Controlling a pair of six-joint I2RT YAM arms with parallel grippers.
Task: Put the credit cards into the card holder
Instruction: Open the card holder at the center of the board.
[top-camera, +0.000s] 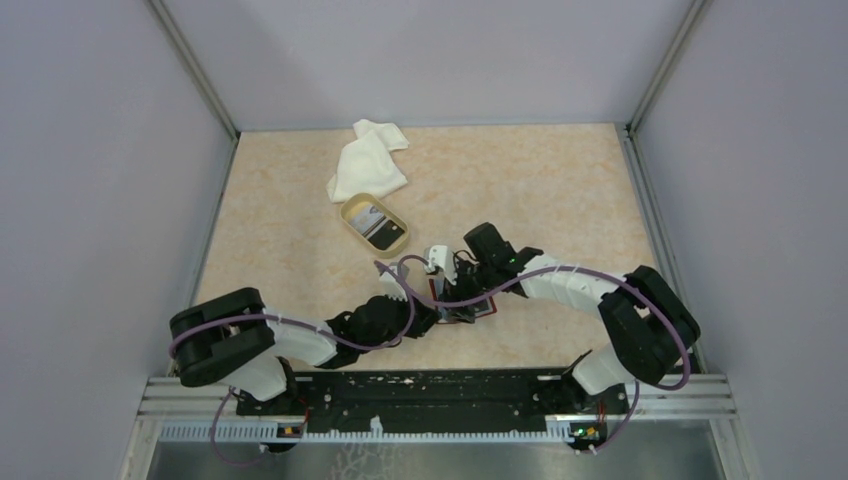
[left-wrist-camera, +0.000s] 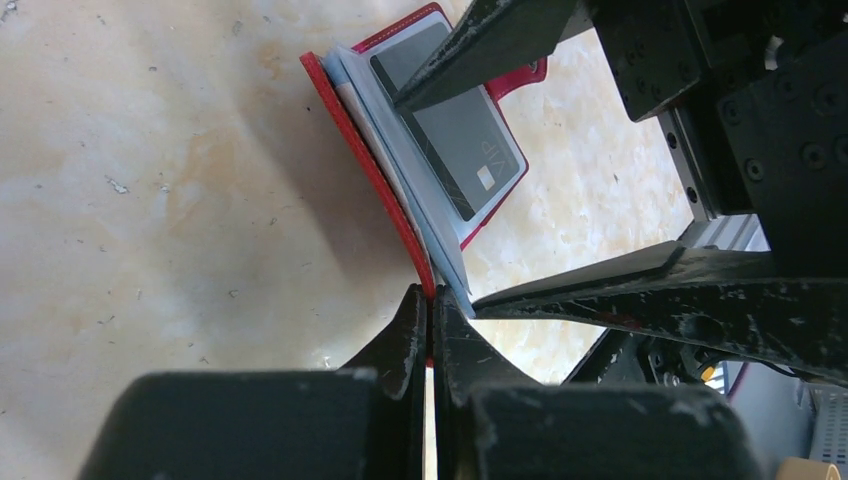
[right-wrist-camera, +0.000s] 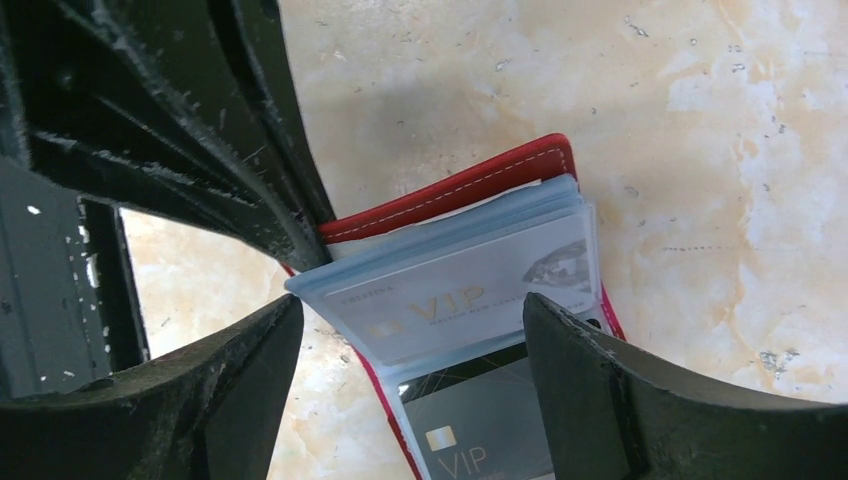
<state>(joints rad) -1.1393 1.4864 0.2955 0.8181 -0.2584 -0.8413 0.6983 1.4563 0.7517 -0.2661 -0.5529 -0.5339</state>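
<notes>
Grip: left gripper (left-wrist-camera: 430, 310) is clenched on the red cover edge of the card holder (left-wrist-camera: 365, 160), propping it open on the table (left-wrist-camera: 150, 200). That pinch wants to be firm!
Pockets: clear sleeves are fanned out. A pale card (right-wrist-camera: 470, 290) sits in one and a dark card (left-wrist-camera: 455, 130) lies lower; I cannot tell if it is fully in.
Right gripper (right-wrist-camera: 412, 310): jaws are spread wide astride the sleeves, gripping nothing I can see.
Advice: push the dark card in square, along the sleeve, I'd say.
Farther back: more cards (top-camera: 372, 222) wait in the tan dish (top-camera: 350, 213), with the cloth (top-camera: 368, 160) beyond.
</notes>
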